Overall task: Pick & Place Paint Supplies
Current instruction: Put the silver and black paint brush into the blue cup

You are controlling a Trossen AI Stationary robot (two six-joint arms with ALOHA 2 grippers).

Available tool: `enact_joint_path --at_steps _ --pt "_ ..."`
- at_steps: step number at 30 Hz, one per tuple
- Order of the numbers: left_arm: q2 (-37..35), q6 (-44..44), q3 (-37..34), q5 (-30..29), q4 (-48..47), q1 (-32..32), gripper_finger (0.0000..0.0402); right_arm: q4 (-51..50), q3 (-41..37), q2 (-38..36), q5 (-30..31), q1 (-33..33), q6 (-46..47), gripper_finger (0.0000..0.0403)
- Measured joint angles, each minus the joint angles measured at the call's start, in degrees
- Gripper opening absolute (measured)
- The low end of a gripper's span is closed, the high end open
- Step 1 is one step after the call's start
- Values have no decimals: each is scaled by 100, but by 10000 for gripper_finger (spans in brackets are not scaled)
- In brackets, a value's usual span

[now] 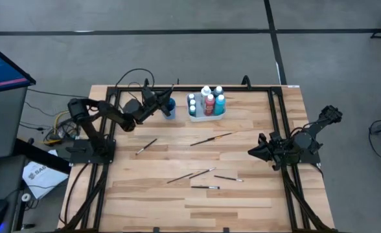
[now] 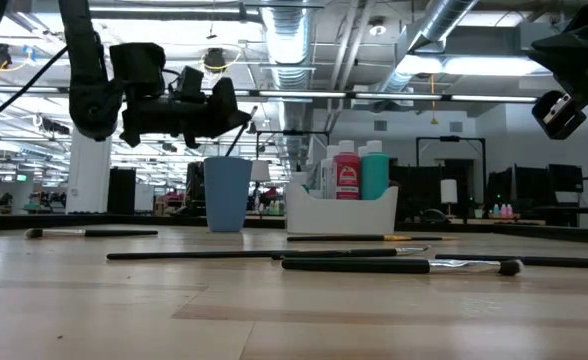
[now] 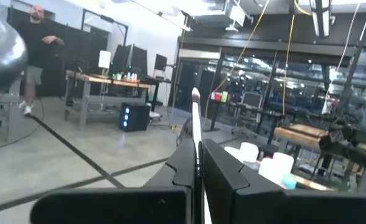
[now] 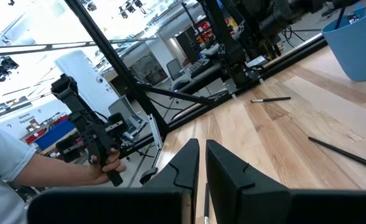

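Blue cup (image 1: 170,107) stands just left of the tray (image 1: 207,116) of bottles (image 1: 208,102). Left pincer (image 1: 162,97) hovers over the cup, clamped on a brush (image 3: 196,124) lying across its fingers. Right pincer (image 1: 255,153) waits closed, well right of the loose brushes (image 1: 200,173) on the desk (image 1: 242,200).

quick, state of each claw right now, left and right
Left claw: closed on a paintbrush, raised by the blue cup.
Right claw: closed, nothing visibly held, at the table's right side.
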Motion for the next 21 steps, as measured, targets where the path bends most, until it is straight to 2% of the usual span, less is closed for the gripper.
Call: enact_joint_path --at_steps 10,17,21 --pt "30 46 0 48 0 -24 25 -1 1 0 0 -1 0 24" --pt "30 610 -84 46 -34 -109 68 -2 0 0 0 -2 1 24" --pt "26 619 -168 45 -50 -219 95 -2 0 0 0 0 0 24"
